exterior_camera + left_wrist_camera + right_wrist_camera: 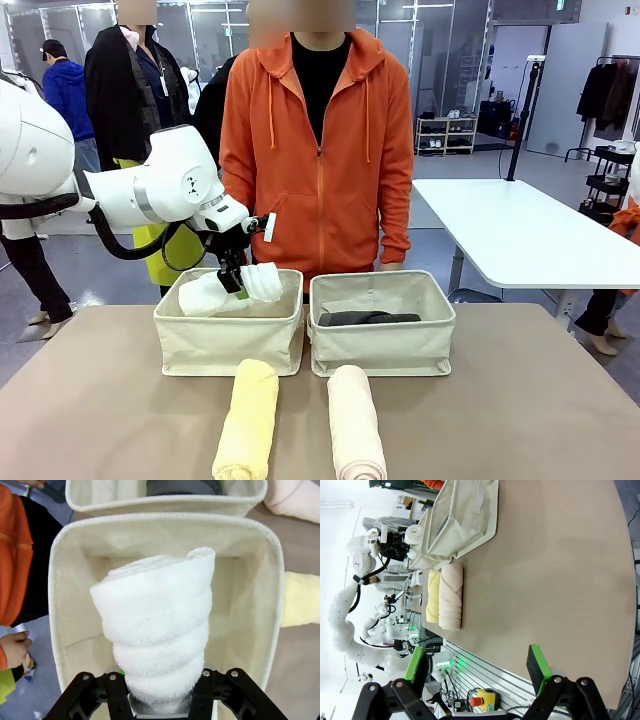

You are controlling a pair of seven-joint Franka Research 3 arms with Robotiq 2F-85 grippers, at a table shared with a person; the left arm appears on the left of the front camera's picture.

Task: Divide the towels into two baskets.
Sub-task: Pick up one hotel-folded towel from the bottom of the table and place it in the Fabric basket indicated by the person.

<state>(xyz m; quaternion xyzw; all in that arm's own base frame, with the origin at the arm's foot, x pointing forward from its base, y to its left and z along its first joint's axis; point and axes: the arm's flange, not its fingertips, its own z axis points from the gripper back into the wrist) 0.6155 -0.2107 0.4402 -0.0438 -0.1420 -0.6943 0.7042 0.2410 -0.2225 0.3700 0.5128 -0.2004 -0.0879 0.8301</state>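
Note:
My left gripper (237,281) is shut on the white towel (232,290), holding it over the left basket (228,340). From the left wrist the white towel (157,630) hangs from the gripper (160,700) straight above that basket (60,580). The dark grey towel (367,318) lies inside the right basket (382,345). On the table in front lie the pale yellow towel (249,418) and the pink-beige towel (355,420). My right gripper (477,667) is open over the table's edge, far from the towels.
A person in an orange hoodie (320,140) stands close behind the baskets at the far edge. The brown table (520,420) has bare room right of the towels. A white table (520,235) stands behind on the right.

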